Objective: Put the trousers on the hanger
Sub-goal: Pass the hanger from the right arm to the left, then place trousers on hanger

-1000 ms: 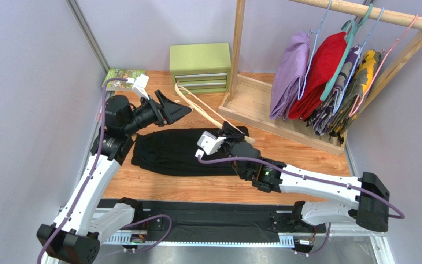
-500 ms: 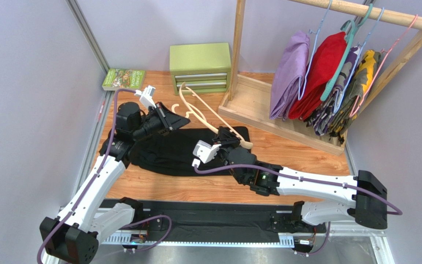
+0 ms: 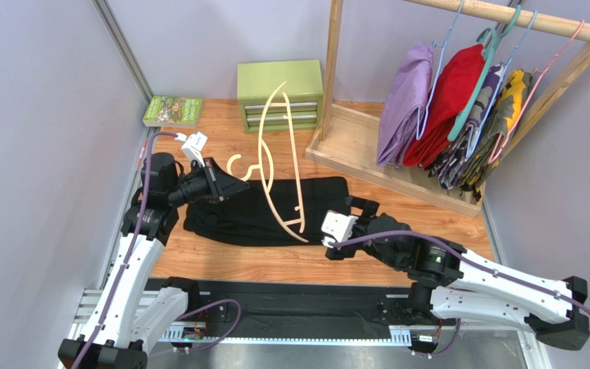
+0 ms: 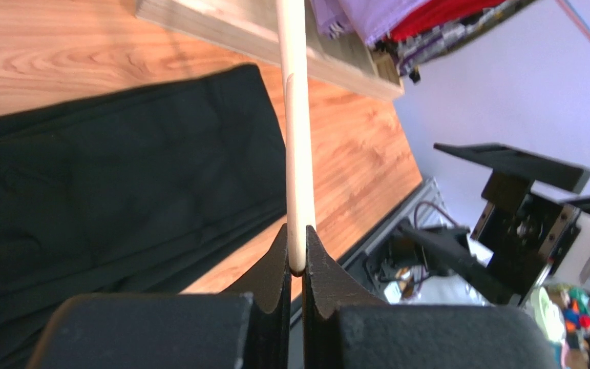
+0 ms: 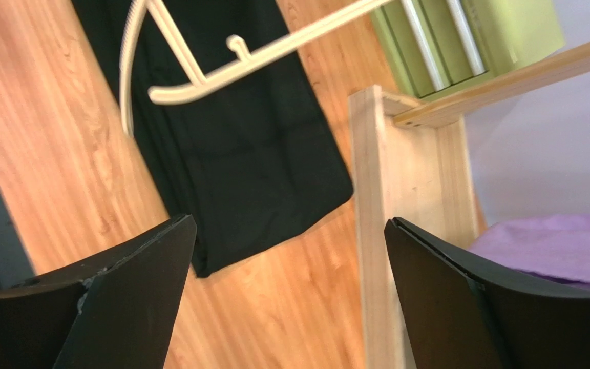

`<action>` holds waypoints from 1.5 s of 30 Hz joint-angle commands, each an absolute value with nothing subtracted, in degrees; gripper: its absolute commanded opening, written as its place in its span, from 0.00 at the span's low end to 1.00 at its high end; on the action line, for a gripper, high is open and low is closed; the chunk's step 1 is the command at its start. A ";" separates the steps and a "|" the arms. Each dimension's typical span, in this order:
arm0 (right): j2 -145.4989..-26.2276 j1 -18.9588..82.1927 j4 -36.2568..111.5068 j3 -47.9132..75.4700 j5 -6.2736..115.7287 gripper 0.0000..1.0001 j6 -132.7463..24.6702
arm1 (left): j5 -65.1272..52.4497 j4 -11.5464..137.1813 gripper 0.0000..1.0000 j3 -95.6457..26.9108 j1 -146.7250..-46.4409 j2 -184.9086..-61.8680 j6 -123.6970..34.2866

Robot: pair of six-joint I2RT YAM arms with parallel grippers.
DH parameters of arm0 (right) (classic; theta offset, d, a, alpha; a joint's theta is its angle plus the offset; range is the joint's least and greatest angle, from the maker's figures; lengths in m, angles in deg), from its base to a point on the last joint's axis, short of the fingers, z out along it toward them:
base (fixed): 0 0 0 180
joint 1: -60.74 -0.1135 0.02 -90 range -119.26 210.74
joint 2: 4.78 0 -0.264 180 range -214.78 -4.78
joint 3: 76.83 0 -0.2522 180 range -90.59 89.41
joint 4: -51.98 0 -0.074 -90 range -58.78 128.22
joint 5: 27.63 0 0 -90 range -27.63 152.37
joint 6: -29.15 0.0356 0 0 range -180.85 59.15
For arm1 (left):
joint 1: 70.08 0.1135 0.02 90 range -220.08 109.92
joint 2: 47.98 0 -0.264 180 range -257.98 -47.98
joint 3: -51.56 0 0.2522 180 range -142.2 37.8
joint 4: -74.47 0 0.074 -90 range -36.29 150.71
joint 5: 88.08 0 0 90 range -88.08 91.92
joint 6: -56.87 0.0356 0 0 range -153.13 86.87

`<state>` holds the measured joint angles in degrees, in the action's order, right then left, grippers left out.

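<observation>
**A:** How do the arms stand?

**B:** The left arm climbs along the left edge of the table [image 3: 398, 204], its wrist bent so the left gripper [image 3: 233, 187] points right. The right arm reaches in low from the right. The right gripper [image 3: 363, 206] is just beside the right end of the trousers [image 3: 229, 215].

**A:** And the hanger [image 3: 264, 157]?

**B:** It is held above the trousers. Its long axis runs from the green drawers [image 3: 280, 92] toward the near edge, and its hook points left. The trousers lie flat, lengthwise left to right.

**A:** Is the grip firm?

**B:** The top view hides that. The left wrist view shows the fingers [image 4: 275, 265] pinched tight on a pale wooden bar. The right wrist view shows the jaws spread wide with nothing between them.
</observation>
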<state>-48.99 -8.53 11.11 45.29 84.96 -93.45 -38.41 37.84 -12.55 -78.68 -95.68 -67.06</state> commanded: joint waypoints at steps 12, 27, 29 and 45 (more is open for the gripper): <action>-81.40 36.48 -12.14 25.61 37.42 0.95 -64.92 | -50.10 26.52 0.00 -17.22 -75.10 -105.37 -57.62; -102.59 41.14 -5.90 26.04 42.15 0.89 -58.22 | -47.48 17.93 0.00 -22.57 -67.27 -127.32 -47.11; -104.35 41.15 -5.03 25.87 41.19 0.87 -57.34 | -45.46 15.63 0.00 -23.63 -67.27 -129.62 -43.44; -112.10 41.14 5.61 28.50 31.79 0.12 -52.41 | -37.71 17.04 0.00 -21.35 -67.18 -128.51 -40.95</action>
